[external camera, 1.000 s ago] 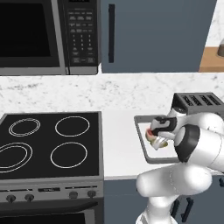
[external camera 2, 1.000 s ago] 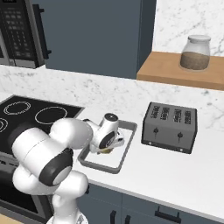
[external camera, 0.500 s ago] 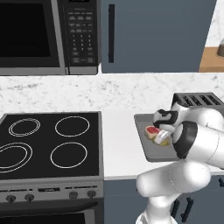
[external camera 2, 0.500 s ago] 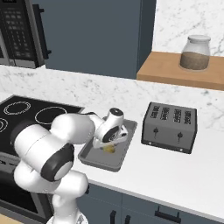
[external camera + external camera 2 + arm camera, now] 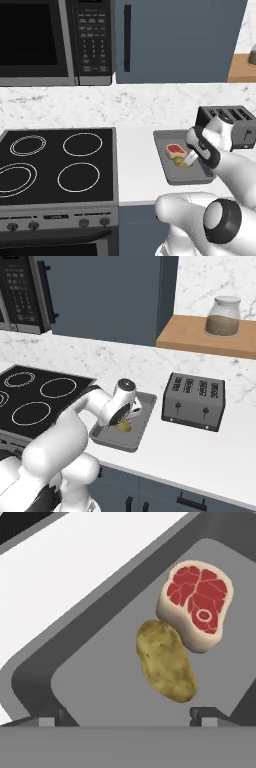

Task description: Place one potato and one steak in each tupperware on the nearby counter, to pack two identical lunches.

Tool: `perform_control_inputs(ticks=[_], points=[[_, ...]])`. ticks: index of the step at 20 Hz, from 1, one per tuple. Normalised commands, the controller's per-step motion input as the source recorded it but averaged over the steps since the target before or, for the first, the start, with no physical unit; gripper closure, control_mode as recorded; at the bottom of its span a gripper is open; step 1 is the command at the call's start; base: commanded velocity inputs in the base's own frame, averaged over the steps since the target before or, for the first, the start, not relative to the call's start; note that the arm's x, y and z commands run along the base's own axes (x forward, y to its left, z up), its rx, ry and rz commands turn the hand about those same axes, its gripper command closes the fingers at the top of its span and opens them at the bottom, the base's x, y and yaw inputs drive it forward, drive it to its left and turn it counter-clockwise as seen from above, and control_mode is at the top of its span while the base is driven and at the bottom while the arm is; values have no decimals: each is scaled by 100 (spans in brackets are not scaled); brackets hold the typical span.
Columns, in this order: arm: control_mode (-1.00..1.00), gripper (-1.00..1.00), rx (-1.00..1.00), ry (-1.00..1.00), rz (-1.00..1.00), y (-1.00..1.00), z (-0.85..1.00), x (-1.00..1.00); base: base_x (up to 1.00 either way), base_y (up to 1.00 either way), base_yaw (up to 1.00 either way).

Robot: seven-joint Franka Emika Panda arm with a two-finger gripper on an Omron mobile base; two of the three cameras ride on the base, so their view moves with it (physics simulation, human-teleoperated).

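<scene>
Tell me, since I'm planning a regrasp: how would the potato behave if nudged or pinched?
The potato looks smooth and oval, so it would probably roll or slip sideways from the fingers. It seems rigid, so a firm pinch should hold. The steak touching one end may block rolling that way.

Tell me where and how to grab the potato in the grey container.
Grip the potato across its narrow middle, coming straight down from above. It lies flat on the container's floor as a long oval, so its short width probably suits the open fingers. Its upper end touches the steak, so stay nearer the free lower end.
</scene>
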Motion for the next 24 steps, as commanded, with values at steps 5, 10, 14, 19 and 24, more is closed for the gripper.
perform_control_inputs(ticks=[5,10,14,19,24], points=[[-100,-100,3,0,-23,30,92,-59,0,0,0],[-100,-100,7,0,-36,27,61,-41,0,0,0],[-100,-100,4,-17,-36,20,60,-38,0,0,0],[-100,-100,7,-16,-10,0,78,-64,0,0,0],[-100,-100,0,-9,0,1,91,-72,0,0,0]])
